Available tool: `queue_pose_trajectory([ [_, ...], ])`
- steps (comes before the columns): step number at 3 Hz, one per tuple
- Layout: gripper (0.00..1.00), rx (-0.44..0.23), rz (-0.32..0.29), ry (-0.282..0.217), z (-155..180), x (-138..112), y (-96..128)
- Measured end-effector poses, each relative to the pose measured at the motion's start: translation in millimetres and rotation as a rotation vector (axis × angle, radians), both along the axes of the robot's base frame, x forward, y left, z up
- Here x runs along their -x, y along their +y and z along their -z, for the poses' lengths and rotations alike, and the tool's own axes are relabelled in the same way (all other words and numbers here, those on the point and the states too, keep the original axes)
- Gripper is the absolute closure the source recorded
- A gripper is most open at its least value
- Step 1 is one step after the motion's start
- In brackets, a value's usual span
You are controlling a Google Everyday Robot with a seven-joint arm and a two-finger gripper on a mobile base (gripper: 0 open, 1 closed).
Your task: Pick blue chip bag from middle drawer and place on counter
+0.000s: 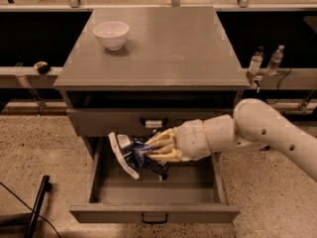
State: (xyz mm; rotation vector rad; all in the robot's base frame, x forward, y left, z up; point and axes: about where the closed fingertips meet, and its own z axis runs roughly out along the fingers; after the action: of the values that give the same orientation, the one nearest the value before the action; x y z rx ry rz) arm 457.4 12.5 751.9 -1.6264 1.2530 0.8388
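Observation:
The blue chip bag (130,154), crumpled dark blue with white edges, hangs above the floor of the open middle drawer (153,213). My gripper (148,151) reaches in from the right and is shut on the bag's right side, holding it clear of the drawer bottom, just below the upper drawer's front. The grey counter (168,43) lies above, with a white bowl (111,34) at its back left.
The upper drawer (109,121) is closed, and its handle carries a white tag (153,123). Two small bottles (265,61) stand on a ledge to the right. A dark pole (37,206) leans at the lower left on the speckled floor.

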Motion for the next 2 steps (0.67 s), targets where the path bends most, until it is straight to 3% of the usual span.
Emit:
queue_pose_trajectory([
  [2, 1.00, 0.047, -0.073, -0.086, -83.4, -7.4, -6.8],
])
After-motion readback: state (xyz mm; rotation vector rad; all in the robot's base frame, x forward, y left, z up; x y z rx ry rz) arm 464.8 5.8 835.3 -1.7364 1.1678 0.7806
